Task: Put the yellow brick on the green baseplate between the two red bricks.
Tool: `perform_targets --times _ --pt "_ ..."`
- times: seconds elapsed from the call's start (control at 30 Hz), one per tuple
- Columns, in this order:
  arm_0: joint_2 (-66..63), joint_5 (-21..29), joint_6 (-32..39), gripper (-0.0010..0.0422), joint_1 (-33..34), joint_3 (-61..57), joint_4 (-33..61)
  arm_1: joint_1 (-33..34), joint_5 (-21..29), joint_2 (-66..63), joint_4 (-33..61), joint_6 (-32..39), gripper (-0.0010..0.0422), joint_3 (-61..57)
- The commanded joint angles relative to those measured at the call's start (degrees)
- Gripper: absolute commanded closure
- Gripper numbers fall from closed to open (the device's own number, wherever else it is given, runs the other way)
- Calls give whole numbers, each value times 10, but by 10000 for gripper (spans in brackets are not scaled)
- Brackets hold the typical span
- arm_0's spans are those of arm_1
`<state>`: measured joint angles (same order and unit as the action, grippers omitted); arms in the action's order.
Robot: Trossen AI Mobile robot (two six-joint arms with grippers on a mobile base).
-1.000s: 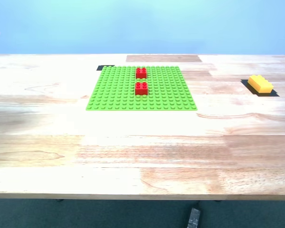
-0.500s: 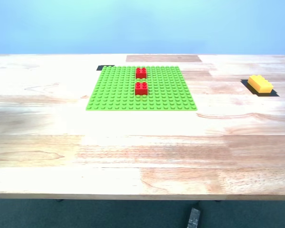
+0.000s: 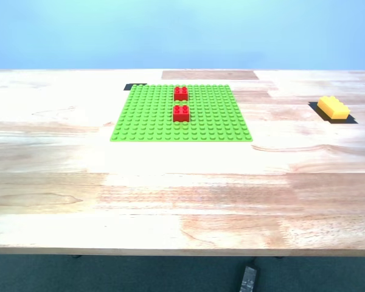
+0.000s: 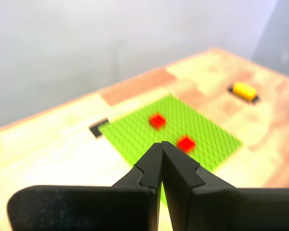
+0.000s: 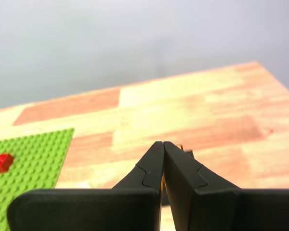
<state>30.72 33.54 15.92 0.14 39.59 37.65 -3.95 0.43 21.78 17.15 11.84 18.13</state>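
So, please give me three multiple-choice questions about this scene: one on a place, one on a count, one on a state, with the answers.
1. Where is the yellow brick?
A. On the table, off the green baseplate, toward the exterior view's right
B. Between the red bricks
C. In a gripper

2. How many red bricks stand on the baseplate?
A. One
B. Two
C. Four

3. How is my first gripper?
A. Open wide
B. Holding a brick
C. Shut, empty

Answers: 1 A, it lies on the wood apart from the plate. 2 B, two are seen with a gap between them. 3 C, its jaws meet with nothing between.
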Motion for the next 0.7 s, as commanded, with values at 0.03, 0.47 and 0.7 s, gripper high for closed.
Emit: perform_targets --times 0.03,0.47,0.7 --pt "38 -2 40 412 0 46 69 0 0 72 56 -25 413 64" --pt "94 -64 50 412 0 57 81 10 -6 355 296 -142 398 356" --pt "92 -61 49 412 0 57 79 11 -30 466 359 -183 282 452"
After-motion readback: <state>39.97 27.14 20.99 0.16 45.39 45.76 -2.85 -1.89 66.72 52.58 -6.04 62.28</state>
